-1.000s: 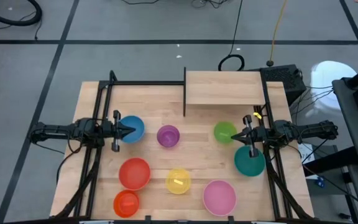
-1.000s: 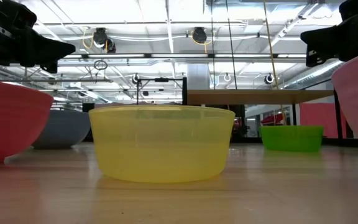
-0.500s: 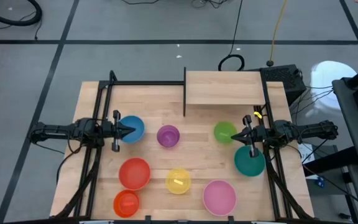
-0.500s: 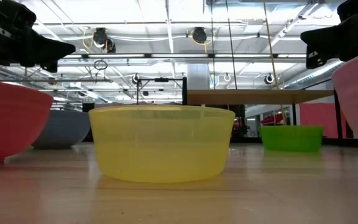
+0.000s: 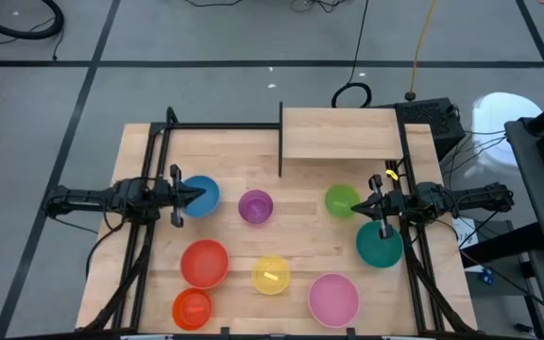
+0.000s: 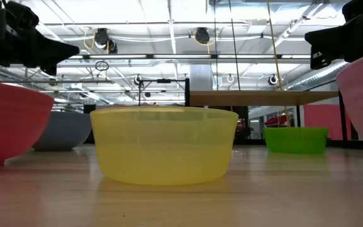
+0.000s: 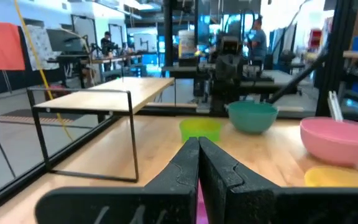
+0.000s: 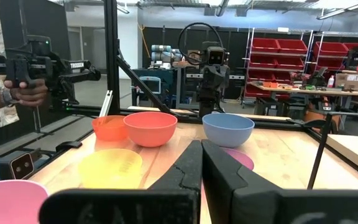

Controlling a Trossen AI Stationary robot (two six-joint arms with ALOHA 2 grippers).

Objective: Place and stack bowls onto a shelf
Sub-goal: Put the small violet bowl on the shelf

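Overhead, I have the pale-wood worktop [image 5: 300, 236] with its black frame filling most of my view, grey floor around it and cables trailing beyond the far edge. One shelf [image 5: 340, 134] lies at the far side, empty of bowls, its thin open black frame on its left short side. I count eight bowls, all loose on the worktop and none stacked: pink bowl [image 5: 333, 298], teal bowl [image 5: 379, 245], red bowl [image 5: 204, 263], blue bowl [image 5: 199, 195], yellow bowl [image 5: 271, 275], orange bowl [image 5: 193, 308], purple bowl [image 5: 255, 206] and lime green bowl [image 5: 340, 199]. Two arms reach in level from the sides. My left tool [image 5: 196, 195] sits over the blue bowl with its fingers pressed together, holding nothing. My right tool [image 5: 358, 207] sits just beside the lime green bowl, above the teal one's far rim, fingers likewise together and empty. Past the worktop the wrist cameras show a workshop with red storage bins and a person's hand [image 8: 22, 92] gripping a device.
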